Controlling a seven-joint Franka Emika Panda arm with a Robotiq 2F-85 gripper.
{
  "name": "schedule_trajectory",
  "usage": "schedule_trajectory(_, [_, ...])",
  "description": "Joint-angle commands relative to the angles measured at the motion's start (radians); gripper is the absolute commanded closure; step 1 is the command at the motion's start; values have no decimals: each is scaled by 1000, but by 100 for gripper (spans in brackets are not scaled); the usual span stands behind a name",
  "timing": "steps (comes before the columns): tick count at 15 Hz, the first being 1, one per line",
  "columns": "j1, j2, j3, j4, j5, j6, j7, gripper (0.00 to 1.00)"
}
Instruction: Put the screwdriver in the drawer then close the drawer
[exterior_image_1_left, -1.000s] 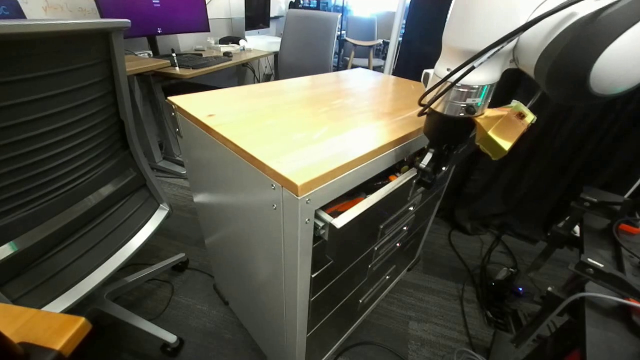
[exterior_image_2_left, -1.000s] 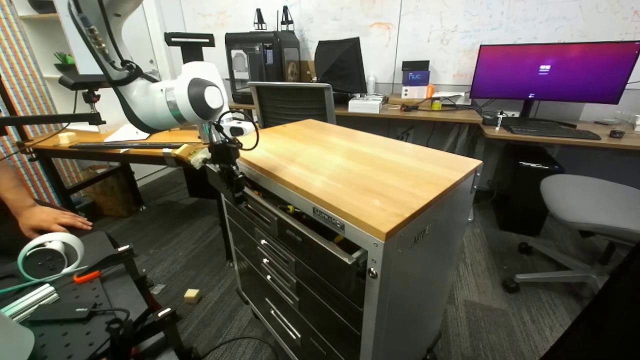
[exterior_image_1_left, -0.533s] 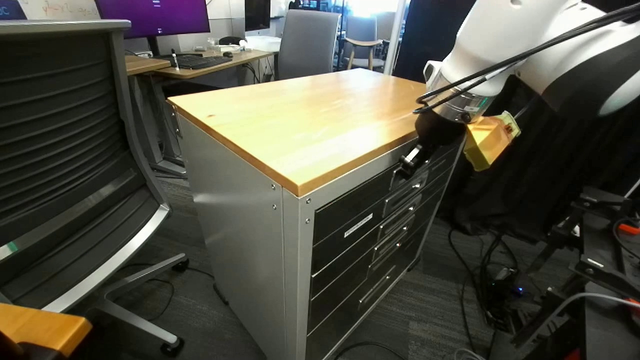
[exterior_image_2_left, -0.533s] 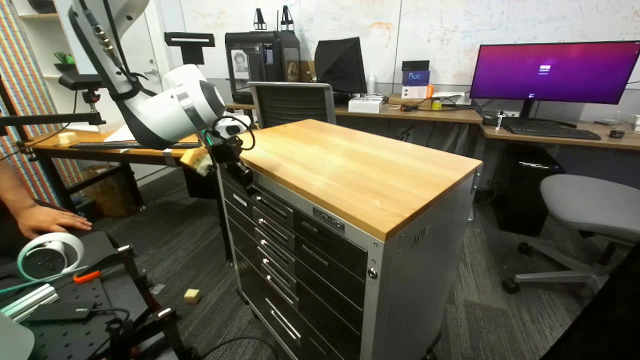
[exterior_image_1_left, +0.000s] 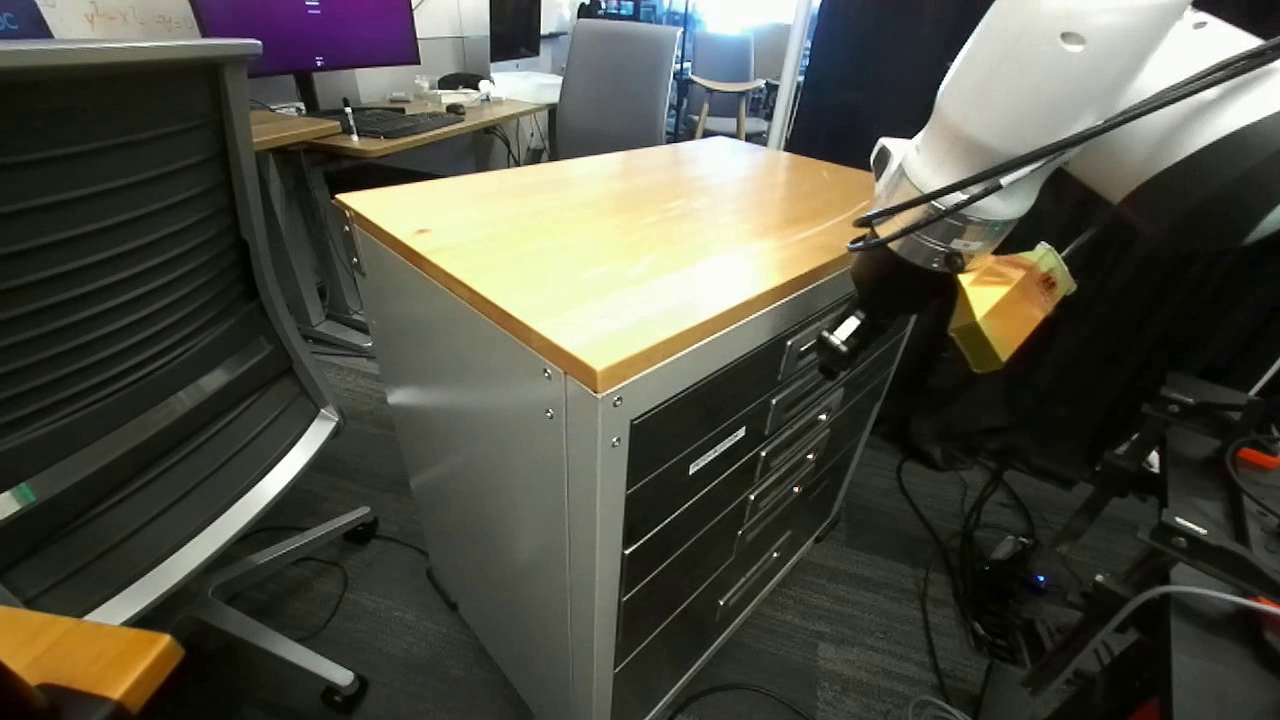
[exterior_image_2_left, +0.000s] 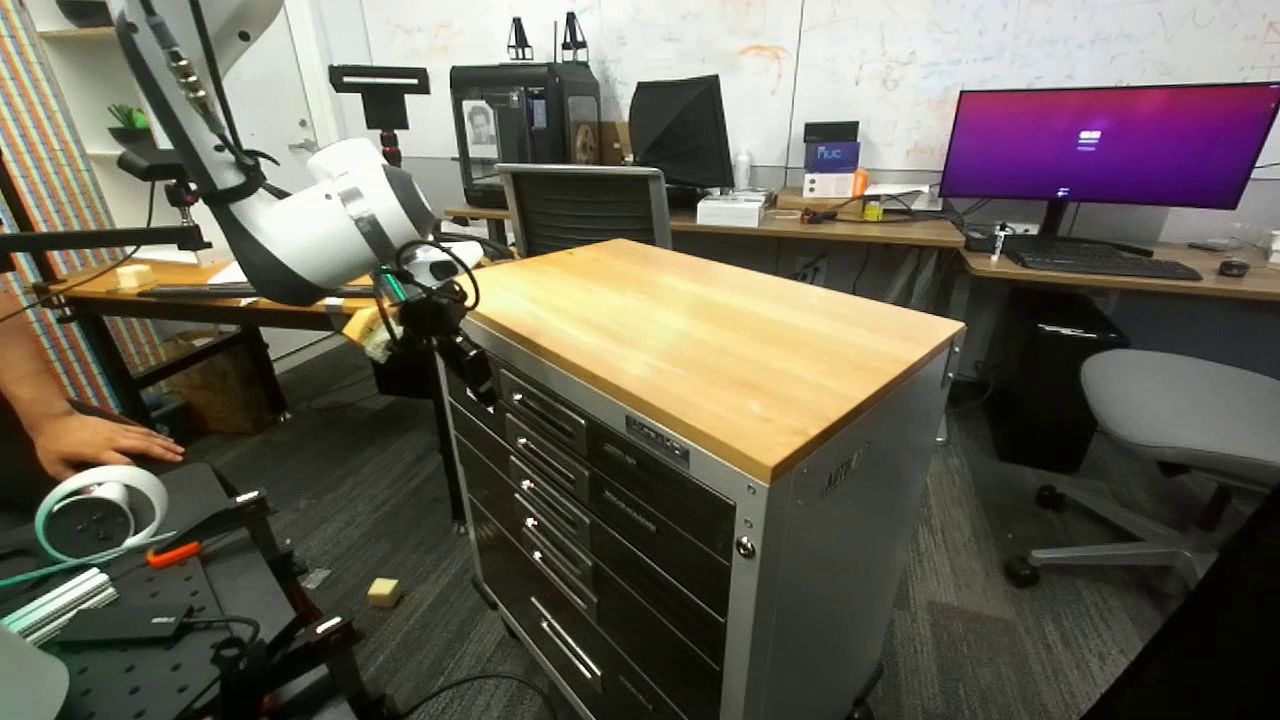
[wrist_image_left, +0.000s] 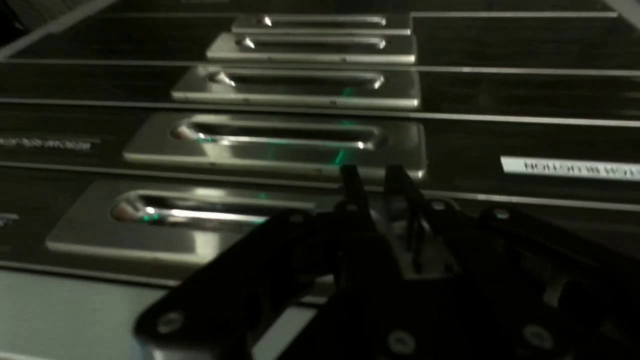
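Observation:
The drawer is the top one of the grey wood-topped cabinet. Its front sits flush with the cabinet in both exterior views. In the wrist view its metal handle plate is the lowest and nearest, partly behind the fingers. The screwdriver does not show in any view; the drawer's inside is hidden. My gripper hangs in front of the drawer fronts, near the handle end, pointing at a slant; it also shows in an exterior view. In the wrist view its two black fingertips stand a narrow gap apart with nothing visible between them.
The wooden top of the cabinet overhangs just above the drawer fronts. More drawers with handles lie below. A yellow box-like part is fixed at my wrist. A person's hand rests on a black stand beside the scene.
The drawer stood partly open a second ago, with tools showing inside; it was shut half a second ago. My gripper tilted toward the front, then drew back slightly from it.

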Motion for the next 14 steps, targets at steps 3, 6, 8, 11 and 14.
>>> schedule_trajectory(3, [-337,-239,417,-186,440,-351,-399,33])
schedule_trajectory(6, [-453,-271,569,-76,693,-601,-606,9])
schedule_trajectory(8, [-374,-328,511,-15,834,-749,-719,0])
schedule_trajectory(11, [-352,-381,503,130,904,-969,-791,0])
schedule_trajectory(14, [-344,-402,501,297,930,-1136,-805,0])
